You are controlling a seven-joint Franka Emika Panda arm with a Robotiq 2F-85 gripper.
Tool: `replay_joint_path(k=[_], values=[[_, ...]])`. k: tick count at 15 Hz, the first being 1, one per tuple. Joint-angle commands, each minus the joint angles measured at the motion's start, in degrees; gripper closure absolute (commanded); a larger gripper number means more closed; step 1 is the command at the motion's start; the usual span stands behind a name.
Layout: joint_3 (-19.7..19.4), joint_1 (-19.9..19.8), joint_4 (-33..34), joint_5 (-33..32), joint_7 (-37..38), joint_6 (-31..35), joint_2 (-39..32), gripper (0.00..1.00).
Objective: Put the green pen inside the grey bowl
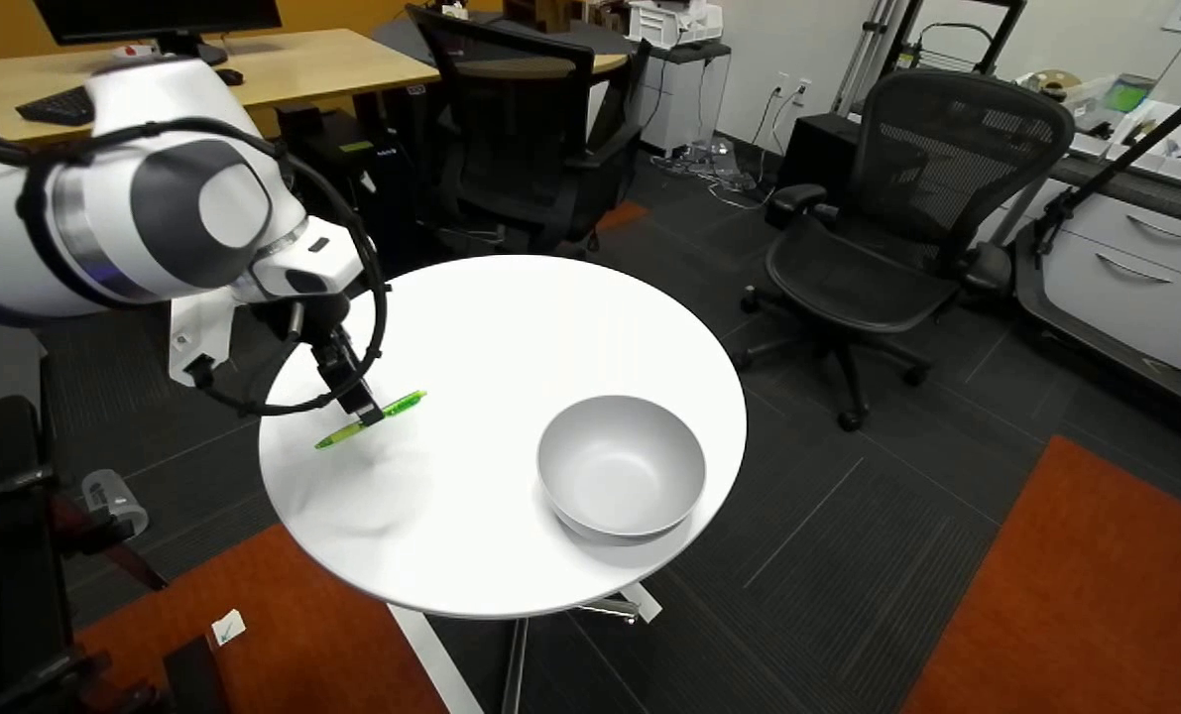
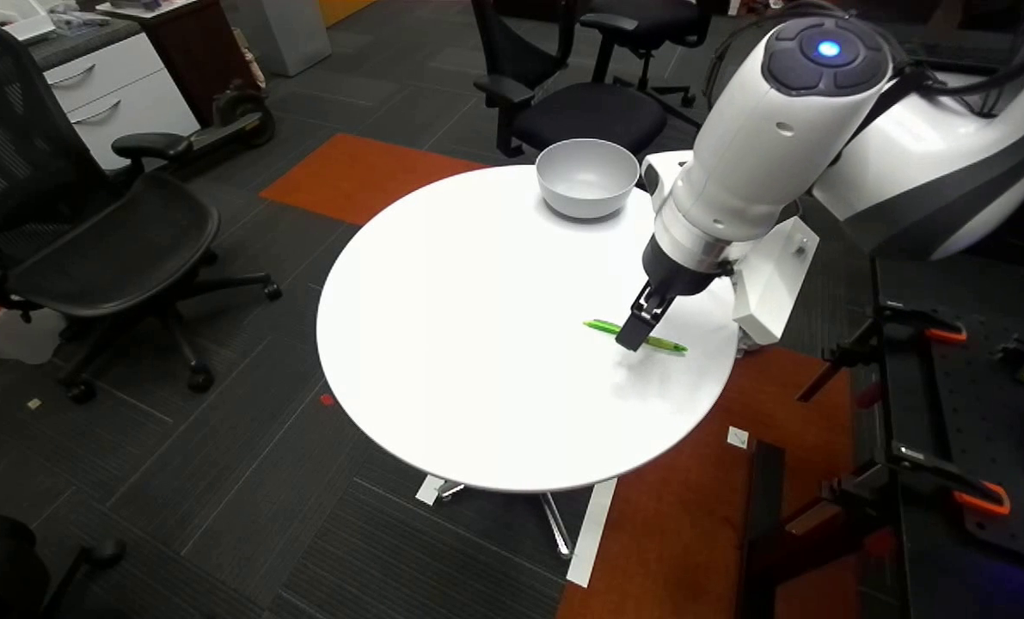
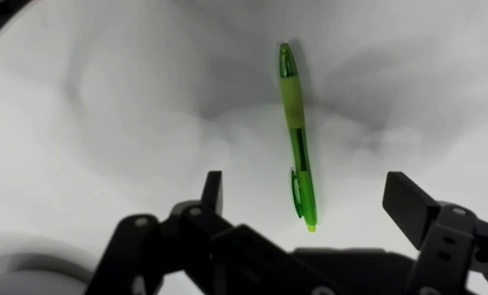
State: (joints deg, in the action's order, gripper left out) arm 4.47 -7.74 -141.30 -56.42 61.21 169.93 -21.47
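the gripper [image 3: 307,188] hangs above the green pen [image 3: 295,104], its jaws spread wide, clamped on nothing. in an exterior view the pen lies inward of the left edge of the round white table [image 1: 491,516], the grey bowl [image 1: 622,476] by the lower right edge. reach seems nearly done; grasp, carry and release remain.
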Motion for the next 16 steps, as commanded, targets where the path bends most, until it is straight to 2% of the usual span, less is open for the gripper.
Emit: replay_joint_path(k=[1, 4, 5, 7, 8, 15, 16], values=[[-1.55, 1.12, 3.82, -1.74, 2.27, 3.31, -5.40, 0.00], [-1.86, 1.21, 5.39, -1.41, 1.86, 4.34, -7.95, 0.00], [-2.20, 1.48, 5.80, -1.55, 2.09, 4.74, -8.50, 0.23], [-2.67, 1.85, 6.46, -1.58, 2.01, 5.43, -9.38, 0.34], [-2.87, 2.09, 6.60, -1.52, 1.99, 6.04, -9.52, 0.44], [-4.48, 3.08, 6.55, -1.43, 2.15, 7.18, -8.96, 0.95], [-4.53, 3.19, 6.41, -1.32, 2.12, 7.19, -8.72, 0.99]])
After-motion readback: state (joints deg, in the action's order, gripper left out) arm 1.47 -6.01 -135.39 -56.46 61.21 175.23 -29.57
